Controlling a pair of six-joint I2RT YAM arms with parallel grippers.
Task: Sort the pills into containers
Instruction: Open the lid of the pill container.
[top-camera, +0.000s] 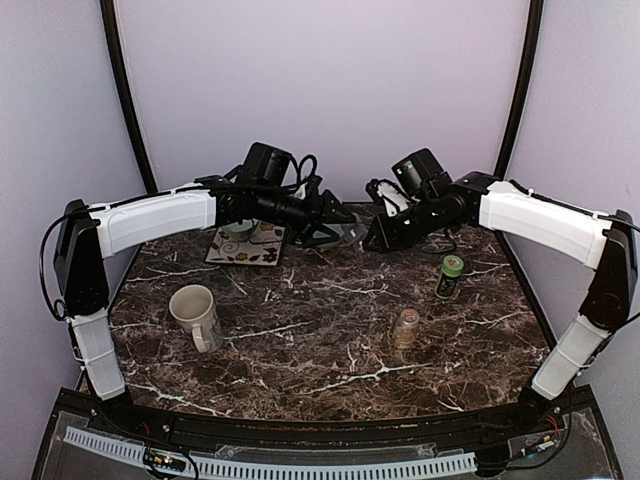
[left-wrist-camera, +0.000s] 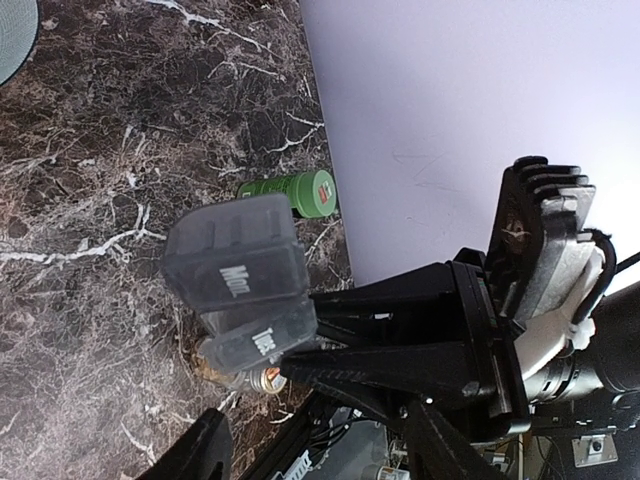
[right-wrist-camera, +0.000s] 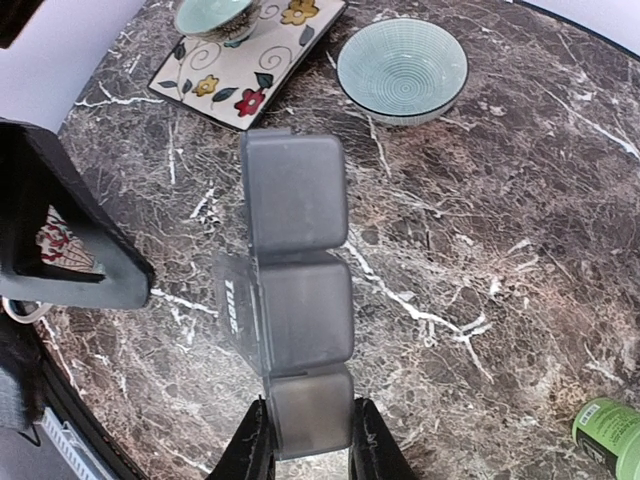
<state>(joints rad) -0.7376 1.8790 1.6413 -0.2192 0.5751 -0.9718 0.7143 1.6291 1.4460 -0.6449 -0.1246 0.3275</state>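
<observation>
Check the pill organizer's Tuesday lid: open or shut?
Open. The Tue lid hangs flipped out to the side of the pill organizer.

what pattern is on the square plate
The square plate is cream with coloured flowers and dark swirls; right wrist view.

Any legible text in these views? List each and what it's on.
"Mon": on a lid of the pill organizer.
"Tues": on the neighbouring open lid, readable in both wrist views.
Green bottle: it has a label with a red mark, too blurred to read.
Nothing else carries text.
</observation>
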